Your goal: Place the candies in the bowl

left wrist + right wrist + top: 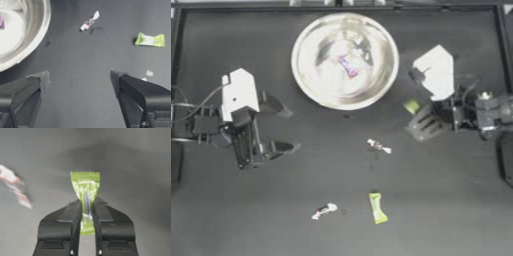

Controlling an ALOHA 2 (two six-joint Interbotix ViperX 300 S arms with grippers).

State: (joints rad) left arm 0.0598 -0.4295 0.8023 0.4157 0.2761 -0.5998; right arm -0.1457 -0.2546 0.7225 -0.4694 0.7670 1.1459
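Right pincer (87,205): we found it clamped on one yellow-green candy (85,193), the wrapper pinched low so its serrated end stood free above the jaws. From above, that candy (412,106) sat just off the bowl's rim at about four o'clock.

Left pincer (78,82): its jaws stood wide apart over bare counter (438,210), at about eight o'clock from the bowl and well clear of it. We judged it to be waiting.

Bowl (304,85): it stood at the twelve o'clock end of the counter, with the pink-purple candy (350,67) already lying inside.

Loose candies: one white twist-wrapped sweet (379,146) lay near the counter's middle, at six o'clock from the bowl. A second white twist (324,210) and the other yellow-green candy (377,208) lay near each other, well apart from the bowl, toward the six o'clock edge.

Progress: as we read it, one candy was in, one was in transit and three were left.

Step in hand: we judged this to be the carry to the bowl.

How to do it well: we would keep the grip firm, since the wrapper looked thin and slippery. We would bring the jaws over the rim toward ten o'clock, and let go only once they were above the bowl's middle, low enough that the candy would not bounce out off the shiny wall.
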